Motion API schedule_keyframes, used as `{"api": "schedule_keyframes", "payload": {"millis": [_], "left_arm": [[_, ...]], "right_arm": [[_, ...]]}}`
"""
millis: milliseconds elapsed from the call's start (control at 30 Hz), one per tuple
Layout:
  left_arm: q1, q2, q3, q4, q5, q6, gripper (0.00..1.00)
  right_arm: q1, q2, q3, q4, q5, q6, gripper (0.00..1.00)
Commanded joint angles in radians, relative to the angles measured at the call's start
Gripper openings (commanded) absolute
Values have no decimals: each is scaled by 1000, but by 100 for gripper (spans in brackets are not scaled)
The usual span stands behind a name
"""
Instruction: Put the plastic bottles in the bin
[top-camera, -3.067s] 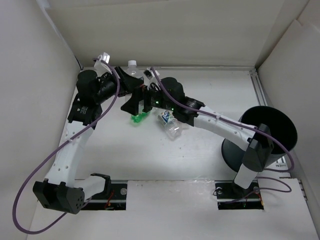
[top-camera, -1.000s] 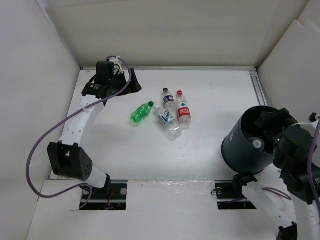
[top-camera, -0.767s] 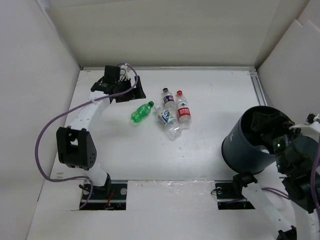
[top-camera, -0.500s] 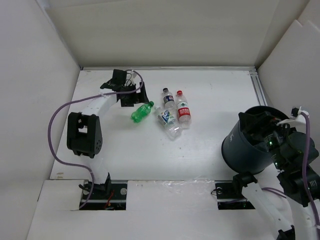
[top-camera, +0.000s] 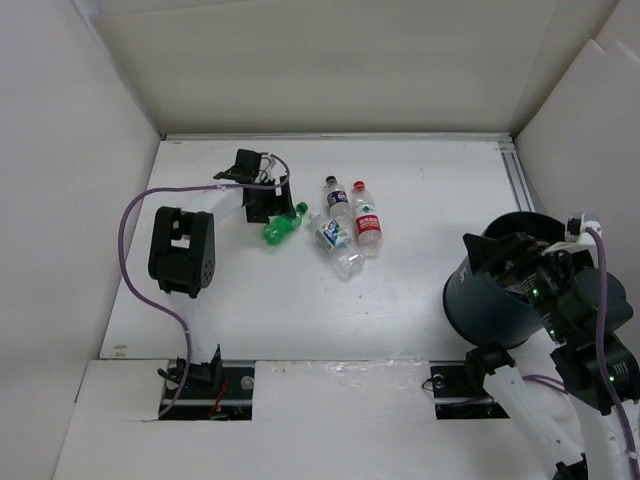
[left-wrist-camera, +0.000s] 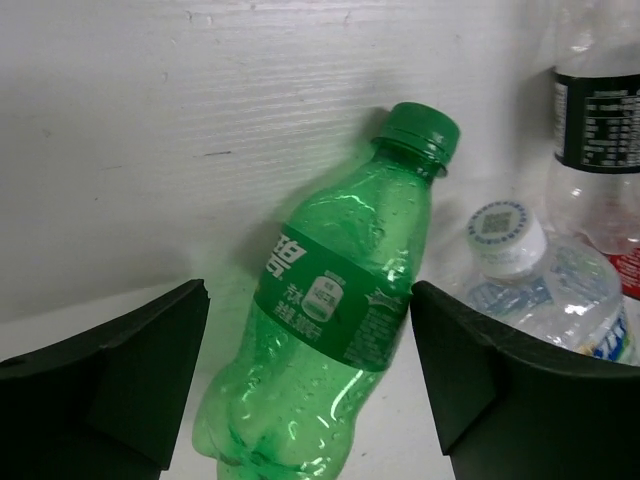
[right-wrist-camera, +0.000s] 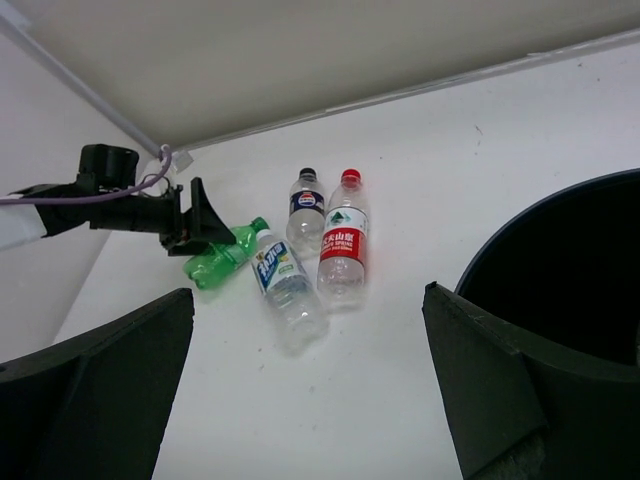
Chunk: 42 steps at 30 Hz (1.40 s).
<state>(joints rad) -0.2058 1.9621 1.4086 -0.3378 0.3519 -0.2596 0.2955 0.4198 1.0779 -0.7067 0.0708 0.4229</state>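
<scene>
The green bottle (top-camera: 283, 224) lies on the white table, and in the left wrist view (left-wrist-camera: 335, 320) it sits between my open left gripper's (left-wrist-camera: 310, 390) fingers, untouched. The left gripper (top-camera: 268, 203) hovers at its back end. Beside it lie a blue-labelled clear bottle (top-camera: 338, 245), a dark-labelled clear bottle (top-camera: 334, 196) and a red-labelled one (top-camera: 367, 220). My right gripper (top-camera: 505, 262) is open and empty above the dark bin (top-camera: 480, 305). The right wrist view shows the bin's rim (right-wrist-camera: 560, 260) and the bottles (right-wrist-camera: 343, 250). Any bottle inside the bin is hidden.
White walls enclose the table on the left, back and right. A metal rail (top-camera: 516, 175) runs along the right edge behind the bin. The left arm's elbow (top-camera: 180, 250) stands over the table's left part, with a purple cable looping from it.
My left gripper has come down to straddle the green bottle. My right gripper, earlier out among the bottles, has drawn back over the bin, tilting towards the table.
</scene>
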Motion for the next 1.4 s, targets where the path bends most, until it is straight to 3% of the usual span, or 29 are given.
{"api": "schedule_keyframes", "payload": {"millis": [0, 133, 267, 333, 433, 500, 533, 600, 700, 800, 967, 1167, 1267, 1367], "left_arm": [[-1, 52, 9, -6, -47, -10, 77], [-1, 84, 18, -18, -65, -29, 77], [-1, 106, 27, -38, -65, -38, 87], [-1, 106, 27, -38, -76, -38, 85], [-1, 115, 27, -56, -117, -47, 51], [-1, 115, 38, -78, -155, -59, 35], [-1, 115, 38, -89, -175, -69, 18], [-1, 115, 50, -121, -262, -90, 1], [-1, 74, 73, -153, -374, -138, 0], [-1, -42, 73, -133, -387, -152, 0], [-1, -296, 15, -24, -161, -139, 0], [-1, -561, -20, 150, 181, -141, 0], [-1, -672, -57, 306, 291, -217, 0], [-1, -709, -48, 364, 387, -280, 0]], "right_arm": [[-2, -25, 1, 30, -22, -32, 100], [-2, -26, 10, 21, -11, -52, 100], [-2, -26, 10, 12, -11, -61, 100], [-2, -26, 10, 12, -23, -61, 100], [-2, -16, 10, 23, -23, -61, 100], [-2, -16, 10, 23, -34, -61, 100], [-2, -16, 10, 23, -34, -61, 100], [-2, -6, 10, 32, -45, -61, 100], [-2, 20, 10, 61, -100, -61, 100], [-2, 60, 1, 117, -233, -61, 100], [-2, 132, 1, 262, -448, 29, 100], [43, 302, -79, 669, -630, 206, 100], [164, 448, -69, 858, -628, 252, 100], [319, 603, 6, 981, -580, 220, 100]]}}
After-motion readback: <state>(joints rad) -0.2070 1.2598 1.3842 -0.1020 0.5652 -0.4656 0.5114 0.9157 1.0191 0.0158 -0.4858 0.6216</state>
